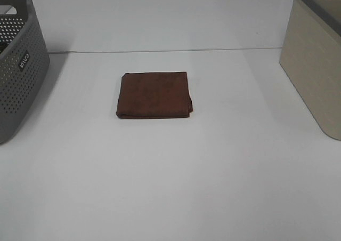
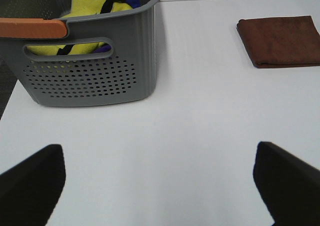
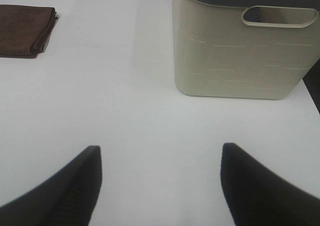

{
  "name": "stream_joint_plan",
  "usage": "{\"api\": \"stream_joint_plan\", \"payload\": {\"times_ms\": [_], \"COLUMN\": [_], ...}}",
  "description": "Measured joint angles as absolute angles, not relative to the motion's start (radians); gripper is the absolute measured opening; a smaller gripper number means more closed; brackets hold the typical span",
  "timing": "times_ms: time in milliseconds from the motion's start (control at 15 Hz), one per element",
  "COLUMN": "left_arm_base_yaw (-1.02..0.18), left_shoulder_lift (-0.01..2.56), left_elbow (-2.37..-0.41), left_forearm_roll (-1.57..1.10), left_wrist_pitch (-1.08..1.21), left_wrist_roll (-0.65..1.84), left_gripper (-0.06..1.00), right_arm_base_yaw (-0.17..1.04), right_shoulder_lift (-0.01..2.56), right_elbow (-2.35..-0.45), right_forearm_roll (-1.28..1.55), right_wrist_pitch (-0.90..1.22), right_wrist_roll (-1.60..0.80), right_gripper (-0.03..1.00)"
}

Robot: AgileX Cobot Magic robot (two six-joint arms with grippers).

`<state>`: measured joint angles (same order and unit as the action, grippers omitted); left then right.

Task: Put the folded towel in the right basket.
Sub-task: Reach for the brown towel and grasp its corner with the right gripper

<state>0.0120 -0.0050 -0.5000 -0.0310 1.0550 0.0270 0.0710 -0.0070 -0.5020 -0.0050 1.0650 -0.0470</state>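
One folded towel (image 1: 154, 95), dark brown, lies flat on the white table (image 1: 170, 187) just above the middle of the exterior high frame. Its edges run roughly square to the table's far edge, and its layered, folded side shows at the lower right corner. Nothing touches it, and bare table surrounds it on every side.

At the right edge of that frame stands the right basket (image 1: 314, 70), beige with a grey rim and cut off by the frame border. It sits well apart from the towel. The right wrist view shows a slot handle near its rim and a faint relief pattern on its wall, but its inside cannot be seen.

At the left edge of the exterior high frame stands a grey perforated basket (image 1: 18, 75), also well apart from the towel. In the left wrist view it holds yellow cloth (image 2: 92, 8) with a black strap across it and a bit of blue fabric behind, and an orange bar (image 2: 32, 27) lies along its rim.

Neither arm appears in the exterior high view. The left gripper (image 2: 159, 153) is spread wide over bare table and holds nothing. The right gripper (image 3: 161, 153) is likewise released, its dark fingers (image 3: 75, 186) apart above the table and near the beige basket.
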Motion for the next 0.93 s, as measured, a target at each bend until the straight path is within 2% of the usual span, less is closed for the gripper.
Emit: {"api": "stream_joint_plan", "payload": {"times_ms": [200, 467, 933], "left_arm_base_yaw": [0.012, 0.012, 0.012], "left_shoulder_lift": [-0.005, -0.005, -0.005], "left_elbow": [-0.500, -0.500, -0.500], "left_forearm_roll": [-0.031, -0.031, -0.031], "left_wrist_pitch": [1.055, 1.055, 1.055], "left_wrist_roll": [0.027, 0.027, 0.027], "left_gripper": [0.97, 0.97, 0.97], "right_arm_base_yaw": [0.071, 0.071, 0.071], "right_shoulder_lift": [0.060, 0.363, 1.003], "right_elbow": [-0.534, -0.657, -1.070], "right_forearm_roll": [0.000, 0.000, 0.025], "right_wrist_pitch": [0.997, 0.867, 0.864], "right_wrist_roll": [-0.047, -0.047, -0.052], "right_gripper": [0.65, 0.65, 0.65]}}
